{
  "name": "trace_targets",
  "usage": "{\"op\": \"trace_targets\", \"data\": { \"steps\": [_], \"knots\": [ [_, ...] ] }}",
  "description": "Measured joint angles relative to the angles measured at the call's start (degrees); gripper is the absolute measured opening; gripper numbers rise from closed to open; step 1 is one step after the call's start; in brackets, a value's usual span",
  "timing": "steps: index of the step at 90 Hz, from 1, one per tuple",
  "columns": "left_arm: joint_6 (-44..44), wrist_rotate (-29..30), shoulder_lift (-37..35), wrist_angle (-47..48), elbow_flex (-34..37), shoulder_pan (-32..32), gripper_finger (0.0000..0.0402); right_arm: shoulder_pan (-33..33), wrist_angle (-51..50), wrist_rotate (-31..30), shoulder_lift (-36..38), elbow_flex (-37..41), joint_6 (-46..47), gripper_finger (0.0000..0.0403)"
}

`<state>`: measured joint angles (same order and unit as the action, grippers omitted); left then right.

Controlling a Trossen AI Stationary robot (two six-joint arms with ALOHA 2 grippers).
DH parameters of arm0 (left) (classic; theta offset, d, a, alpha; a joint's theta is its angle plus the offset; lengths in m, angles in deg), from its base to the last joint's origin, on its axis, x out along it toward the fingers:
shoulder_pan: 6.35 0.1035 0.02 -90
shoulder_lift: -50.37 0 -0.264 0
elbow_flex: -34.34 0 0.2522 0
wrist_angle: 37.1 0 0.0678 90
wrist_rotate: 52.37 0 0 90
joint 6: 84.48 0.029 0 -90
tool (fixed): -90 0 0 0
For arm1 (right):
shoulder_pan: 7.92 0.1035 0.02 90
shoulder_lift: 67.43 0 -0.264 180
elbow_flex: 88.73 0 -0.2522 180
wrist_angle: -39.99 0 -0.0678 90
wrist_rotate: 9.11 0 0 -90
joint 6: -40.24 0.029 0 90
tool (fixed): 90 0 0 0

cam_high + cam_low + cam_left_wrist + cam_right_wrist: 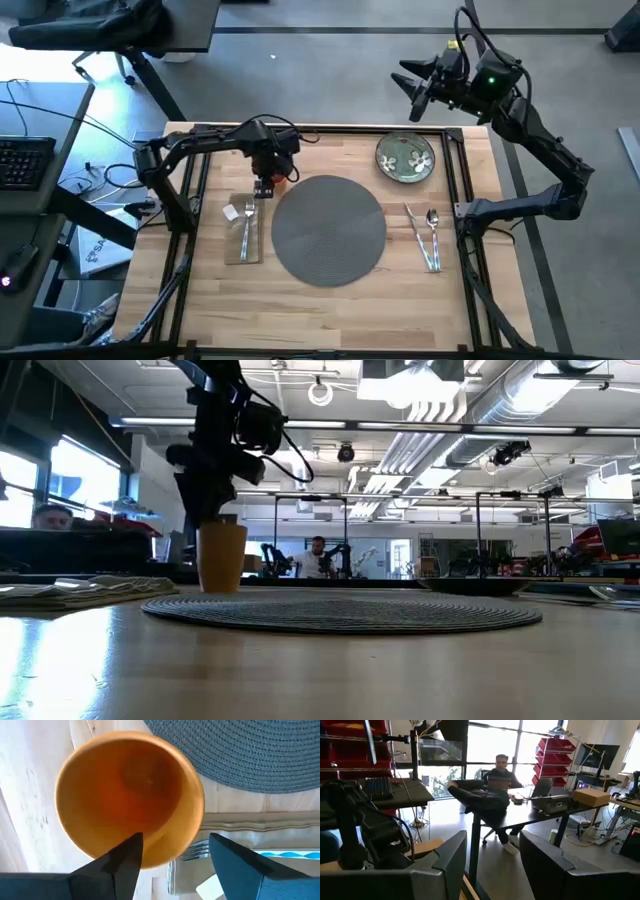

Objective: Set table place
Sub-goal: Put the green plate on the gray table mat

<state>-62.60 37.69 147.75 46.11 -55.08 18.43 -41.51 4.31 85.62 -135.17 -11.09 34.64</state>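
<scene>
The orange cup (130, 795) stands upright on its base on the table (330, 310), just off the far left rim of the round grey placemat (328, 230). My left gripper (175, 840) is open right above the cup (221, 557), one finger over its mouth and the other outside its wall. A fork (248, 222) lies on the beige napkin (243, 240) left of the placemat. A knife (418, 230) and a spoon (433, 235) lie to its right. The green flowered plate (406, 157) sits at the far right. My right gripper (492, 865) is open, raised beyond the table's far edge. My left gripper comes at the cup from above, pointing down, its open fingers on either side of the rim's near part (167, 855). One finger (125, 860) shows over the cup's inside and the other (235, 865) stands clear of the outer wall. Whether the inner finger touches the rim I cannot tell.
Black frame rails (452, 180) run along the table's left, right and far sides. A grey desk with a keyboard (25, 160) stands left of the table. A person (500, 775) sits at a desk in the room beyond.
</scene>
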Motion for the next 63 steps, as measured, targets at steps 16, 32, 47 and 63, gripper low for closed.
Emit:
{"op": "trace_targets", "data": {
  "steps": [16, 32, 47, 63],
  "knots": [
    [-0.8, 0.0, -1.3, 1.1, -4.3, 0.0, 0.0224, 0.0, 1.4, 0.0, 0.0, 0.0, 0.0, 0.0161],
    [-2.2, -0.8, -1.8, 2.7, -12.2, 0.0, 0.0224, 0.0, 2.1, 0.0, 0.0, 0.0, 0.0, 0.0161],
    [-4.8, -0.9, -1.8, 6.0, -23.3, -0.2, 0.0224, 0.0, 2.1, 0.0, 0.0, 0.0, 0.0, 0.0161],
    [-3.8, 3.1, -1.9, 2.8, -37.3, 0.0, 0.0223, 0.0, 2.1, -1.4, 0.0, 0.0, 0.0, 0.0161]
  ]
}}
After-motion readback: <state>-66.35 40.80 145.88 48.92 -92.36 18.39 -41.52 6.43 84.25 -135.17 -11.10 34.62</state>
